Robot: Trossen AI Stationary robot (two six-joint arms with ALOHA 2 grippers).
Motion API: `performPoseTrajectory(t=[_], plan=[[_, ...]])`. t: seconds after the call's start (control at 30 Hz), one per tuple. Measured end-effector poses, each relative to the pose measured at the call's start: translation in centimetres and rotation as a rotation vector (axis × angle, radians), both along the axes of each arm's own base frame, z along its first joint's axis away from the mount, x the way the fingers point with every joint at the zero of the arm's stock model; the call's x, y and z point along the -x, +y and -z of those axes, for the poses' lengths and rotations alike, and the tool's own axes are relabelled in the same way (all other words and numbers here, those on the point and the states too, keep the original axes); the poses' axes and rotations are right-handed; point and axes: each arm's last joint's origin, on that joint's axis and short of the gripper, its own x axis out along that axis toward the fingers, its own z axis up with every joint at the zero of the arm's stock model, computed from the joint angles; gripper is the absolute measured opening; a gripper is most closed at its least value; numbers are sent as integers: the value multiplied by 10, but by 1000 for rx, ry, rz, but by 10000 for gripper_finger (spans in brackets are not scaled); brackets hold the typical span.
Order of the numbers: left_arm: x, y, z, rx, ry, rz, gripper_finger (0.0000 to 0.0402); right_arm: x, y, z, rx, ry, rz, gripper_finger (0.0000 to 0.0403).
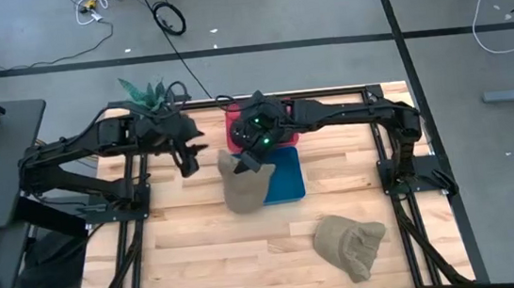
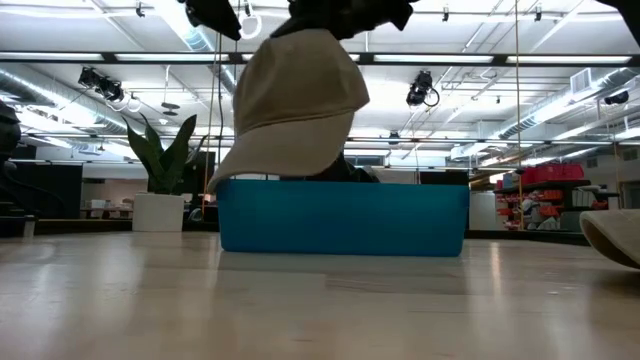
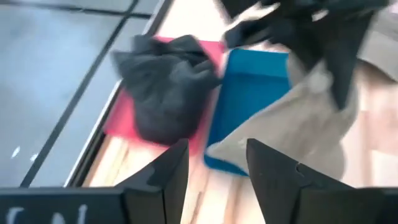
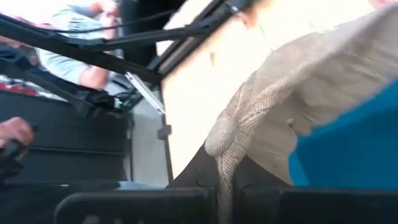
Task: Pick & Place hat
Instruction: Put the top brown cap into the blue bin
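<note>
**Over the blue tray: beige hat hangs from the right pincer**

At nine o'clock of the table centre, in the high view, sits the left gripper (image 1: 185, 156), fingers (image 3: 168, 177) parted with nothing between them, just beside the hat and likely clear of it to leave the load to the other arm. At centre, hanging half over the blue tray (image 1: 284, 181), droops the beige hat (image 1: 242, 185), raised off the wood, probably to be carried across. Directly above, at twelve o'clock of the hat, bears down the right gripper (image 1: 251, 161), clamped tight on a fold of the hat's cloth. Behind, at twelve o'clock, lies dark fabric on a red tray (image 3: 124, 112). Far off at four o'clock rests a second hat (image 1: 349, 243).

Looks soft, herringbone-woven, crown rounded, brim sagging down.
</note>
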Motion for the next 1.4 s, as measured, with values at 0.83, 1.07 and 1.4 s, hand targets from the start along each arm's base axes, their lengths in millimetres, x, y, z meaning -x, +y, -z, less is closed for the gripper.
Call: performPoseTrajectory(t=[0.83,1.07,1.4], plan=[[21,7,-15,-40,-189,-413,154,86,40,-78,151,121,882,0],[21,7,-15,-43,-194,-415,154,70,70,-67,6,89,1037,0],[20,7,-16,-70,-182,-380,154,36,86,-27,27,114,1123,0]])
